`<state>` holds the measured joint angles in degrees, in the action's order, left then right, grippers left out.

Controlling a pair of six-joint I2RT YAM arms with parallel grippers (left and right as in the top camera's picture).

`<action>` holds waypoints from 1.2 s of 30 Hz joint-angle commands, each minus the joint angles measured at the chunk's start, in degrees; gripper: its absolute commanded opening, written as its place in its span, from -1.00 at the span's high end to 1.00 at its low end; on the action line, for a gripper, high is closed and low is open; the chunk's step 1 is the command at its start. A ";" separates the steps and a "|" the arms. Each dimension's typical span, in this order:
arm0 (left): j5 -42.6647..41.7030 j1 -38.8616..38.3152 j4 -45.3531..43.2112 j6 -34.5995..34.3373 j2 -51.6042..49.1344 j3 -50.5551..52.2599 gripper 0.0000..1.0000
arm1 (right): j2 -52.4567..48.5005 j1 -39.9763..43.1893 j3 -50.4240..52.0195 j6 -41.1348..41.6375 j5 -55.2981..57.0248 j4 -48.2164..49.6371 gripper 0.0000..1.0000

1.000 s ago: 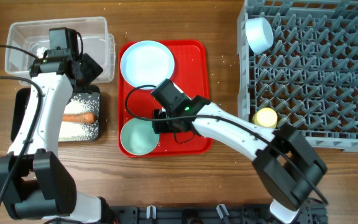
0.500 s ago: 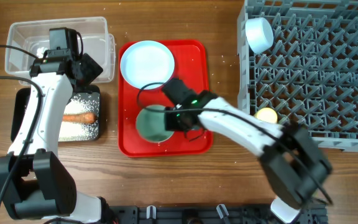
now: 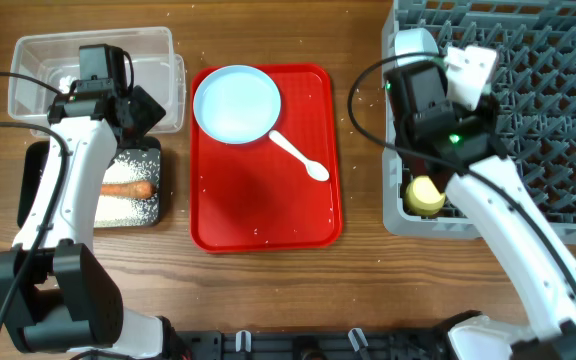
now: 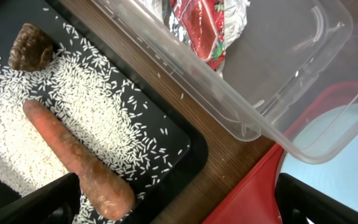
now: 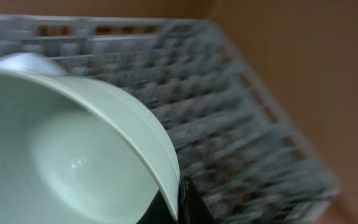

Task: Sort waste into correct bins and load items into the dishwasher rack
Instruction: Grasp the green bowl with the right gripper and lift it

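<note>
My right gripper [image 3: 465,75] is shut on the rim of the pale green bowl [image 5: 73,155] and holds it tilted above the grey dishwasher rack [image 3: 528,120], near the light blue bowl [image 3: 413,45]. The bowl shows pale beside the wrist overhead [image 3: 473,68]. The yellow cup [image 3: 426,195] lies in the rack's front left corner. The light blue plate [image 3: 236,103] and white spoon [image 3: 300,157] lie on the red tray [image 3: 268,220]. My left gripper [image 4: 179,205] hangs open and empty over the black tray [image 4: 179,149], which holds rice [image 4: 92,106], the carrot [image 4: 73,158] and brown lump [image 4: 31,46].
The clear tub [image 3: 93,50] stands behind the black tray and holds the red wrapper [image 4: 201,25]. Rice grains are scattered on the red tray and on the wood near it. The right wrist view is blurred by motion.
My right arm lifted the pale green bowl off the red tray and swung it right, over the rack. The spoon now lies uncovered on the tray. The left arm has not moved.
</note>
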<state>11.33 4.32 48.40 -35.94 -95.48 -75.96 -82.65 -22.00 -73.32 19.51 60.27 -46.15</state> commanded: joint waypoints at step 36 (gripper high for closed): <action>0.74 0.46 -0.02 -0.55 -0.44 0.28 -1.00 | -23.78 2.99 -0.04 -56.81 9.73 28.68 0.91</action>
<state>11.33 4.32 48.38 -35.94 -95.59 -75.96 -105.23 -19.00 -73.25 -37.43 71.09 -17.23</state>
